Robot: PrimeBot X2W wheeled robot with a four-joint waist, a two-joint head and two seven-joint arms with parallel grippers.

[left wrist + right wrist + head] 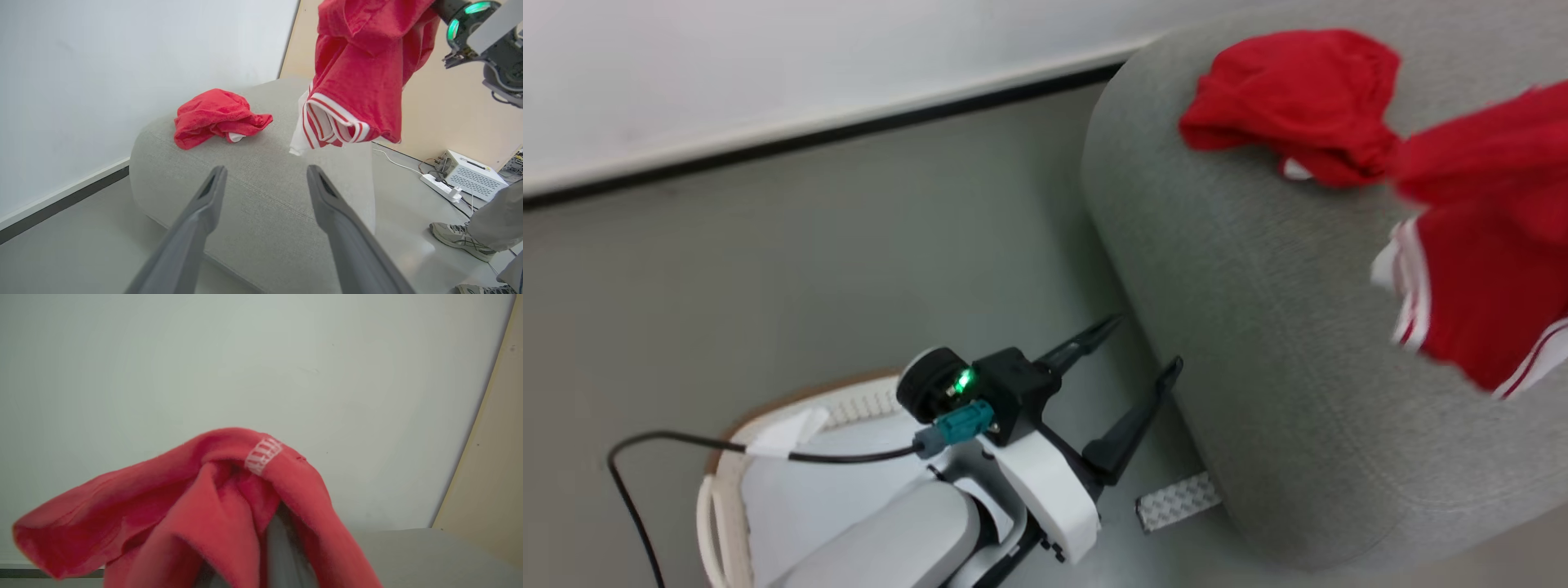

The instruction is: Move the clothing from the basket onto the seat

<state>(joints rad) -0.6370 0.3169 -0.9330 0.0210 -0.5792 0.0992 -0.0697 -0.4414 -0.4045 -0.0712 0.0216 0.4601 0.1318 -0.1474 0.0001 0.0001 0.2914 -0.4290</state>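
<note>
One red garment (1290, 98) lies crumpled on top of the grey seat (1258, 343); it is also in the left wrist view (216, 118). A second red garment (359, 73) with white stripes hangs in the air above the seat's near part, blurred at the right of the head view (1486, 269). My right gripper (265, 535) is shut on it, the cloth (212, 506) draped over its fingers and hiding them. My left gripper (1145, 343) is open and holds nothing, low beside the seat's side, just past the white basket (727, 465).
A person's shoes (457, 241) stand on the floor to the right of the seat, near a white box (470, 173) and a power strip (441, 188). A white patterned strip (1176, 500) lies on the floor at the seat's foot. A white wall with a dark baseboard (849, 135) runs behind.
</note>
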